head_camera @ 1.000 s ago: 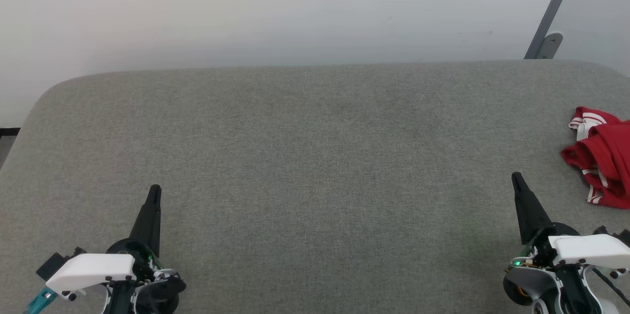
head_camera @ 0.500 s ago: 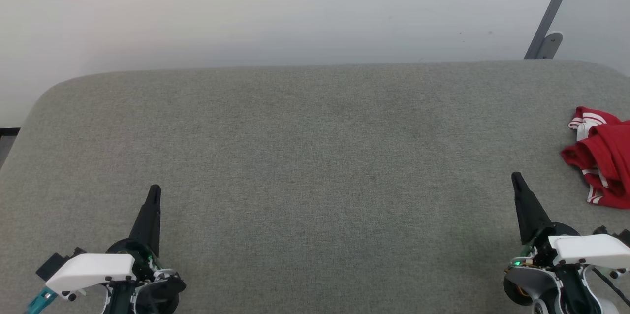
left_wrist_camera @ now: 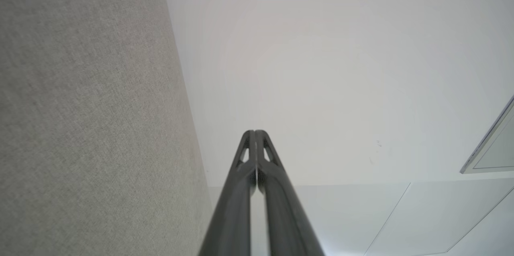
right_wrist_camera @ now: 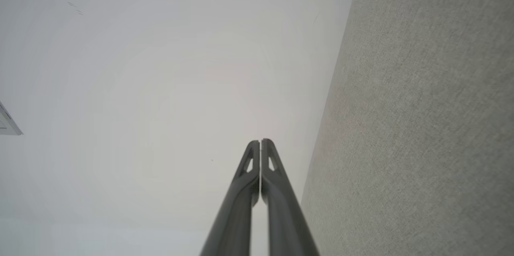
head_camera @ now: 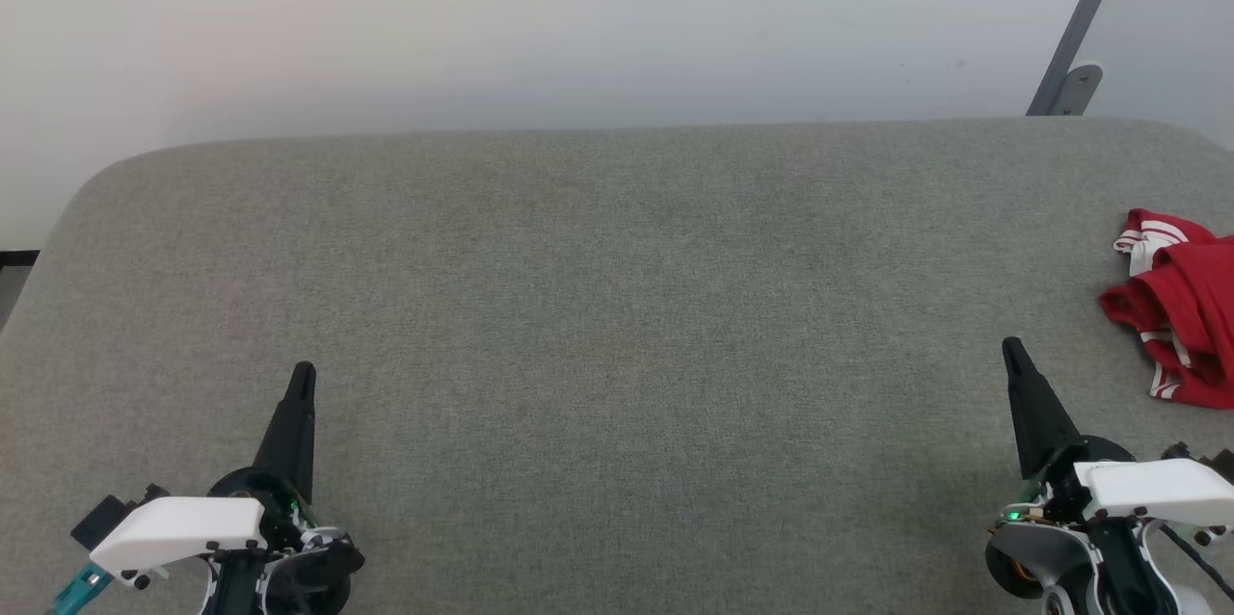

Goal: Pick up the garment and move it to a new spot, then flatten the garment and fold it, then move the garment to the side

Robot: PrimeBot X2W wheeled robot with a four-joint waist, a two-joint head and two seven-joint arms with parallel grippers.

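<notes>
Crumpled garment point(head_camera: 1181, 307) far right on grey surface point(head_camera: 617, 307) (long axis near-to-far), left claw point(head_camera: 302, 372) and right claw point(head_camera: 1010, 345) closed, empty

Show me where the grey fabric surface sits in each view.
Head view: the grey fabric surface covers the lower two-thirds.
Left wrist view: along the left side.
Right wrist view: along the right side.
Shared landmark: the white wall meeting its far edge.

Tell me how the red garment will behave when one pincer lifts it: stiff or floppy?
The garment lies crumpled in soft folds, so it is probably floppy and would hang down from one grip point. It looks thin, so likely light. The grey surface is woven fabric, so a push may bunch it rather than slide it.
</notes>
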